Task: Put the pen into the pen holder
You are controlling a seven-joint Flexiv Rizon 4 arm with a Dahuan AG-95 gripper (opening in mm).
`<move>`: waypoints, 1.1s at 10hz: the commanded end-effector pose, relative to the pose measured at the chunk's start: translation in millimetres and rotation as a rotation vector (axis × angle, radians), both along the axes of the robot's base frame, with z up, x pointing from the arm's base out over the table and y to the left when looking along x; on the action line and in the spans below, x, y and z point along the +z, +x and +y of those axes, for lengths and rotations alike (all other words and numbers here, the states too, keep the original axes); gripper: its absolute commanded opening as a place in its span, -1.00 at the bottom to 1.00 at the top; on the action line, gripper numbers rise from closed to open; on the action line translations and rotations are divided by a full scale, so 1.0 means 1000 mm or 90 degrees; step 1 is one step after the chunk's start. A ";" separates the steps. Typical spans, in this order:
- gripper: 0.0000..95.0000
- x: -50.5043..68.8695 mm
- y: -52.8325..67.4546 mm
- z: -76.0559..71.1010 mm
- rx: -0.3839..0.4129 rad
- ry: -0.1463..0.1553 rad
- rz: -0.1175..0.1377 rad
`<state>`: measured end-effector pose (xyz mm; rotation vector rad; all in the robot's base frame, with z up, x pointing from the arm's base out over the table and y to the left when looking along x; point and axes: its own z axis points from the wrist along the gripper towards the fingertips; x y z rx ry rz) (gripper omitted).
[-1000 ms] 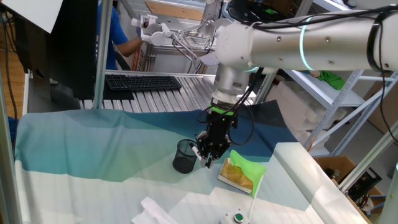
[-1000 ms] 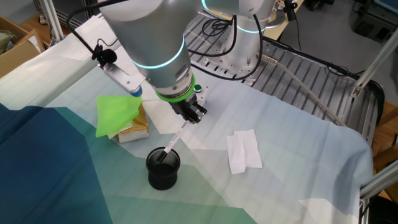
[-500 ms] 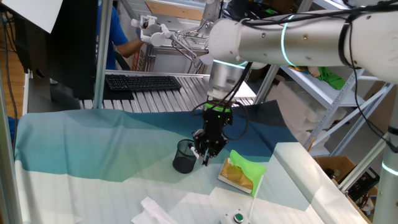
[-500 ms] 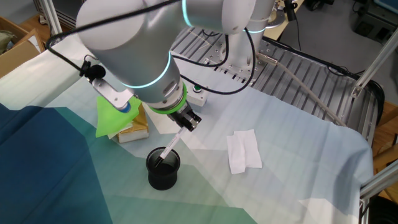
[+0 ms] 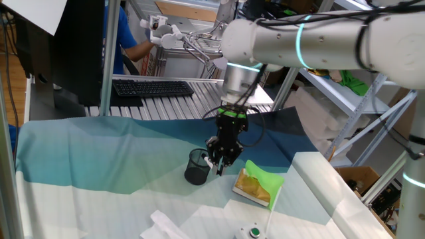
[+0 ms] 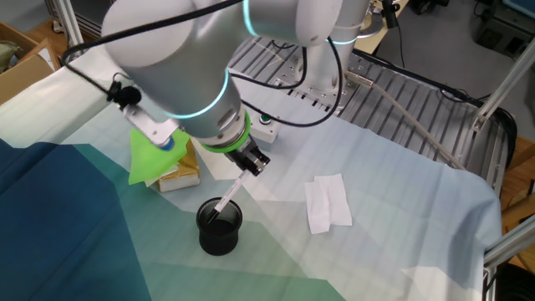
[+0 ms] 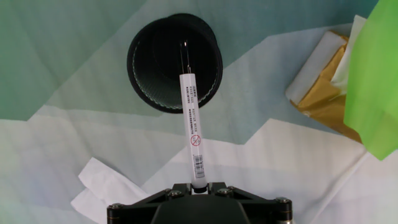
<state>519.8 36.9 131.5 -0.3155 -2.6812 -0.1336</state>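
Observation:
My gripper (image 7: 199, 184) is shut on the white end of the pen (image 7: 192, 127), a white-silver marker with printed text. The pen points away from the hand, with its far tip over the open mouth of the pen holder (image 7: 163, 62), a black mesh cup standing upright on the cloth. In the other fixed view the pen (image 6: 227, 195) slants down from the gripper (image 6: 252, 162) and its lower end sits at the cup's rim (image 6: 219, 227). In one fixed view the gripper (image 5: 220, 161) hangs just right of the cup (image 5: 196, 167).
A yellow sponge block under a green cloth (image 7: 367, 81) lies right of the cup, but left of it in the other fixed view (image 6: 159, 157). White paper tissue (image 6: 326, 201) lies on the teal and white tablecloth (image 6: 92, 242). A button box (image 6: 265, 124) sits behind the arm.
The arm has shifted a little left in the other fixed view and turned slightly; the pen stays gripped with its tip at the cup's mouth.

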 end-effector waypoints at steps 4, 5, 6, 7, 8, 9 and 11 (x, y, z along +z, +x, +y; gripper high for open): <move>-1.00 0.004 0.002 -0.001 -0.010 0.008 0.019; -1.00 0.004 0.003 -0.001 -0.014 0.010 0.025; -1.00 0.005 0.003 -0.001 -0.020 0.011 0.029; -1.00 0.005 0.004 -0.001 -0.025 0.014 0.036; -1.00 0.005 0.004 -0.001 -0.030 0.015 0.040; -1.00 0.005 0.005 -0.001 -0.033 0.014 0.043; -1.00 0.006 0.005 -0.001 -0.039 0.009 0.053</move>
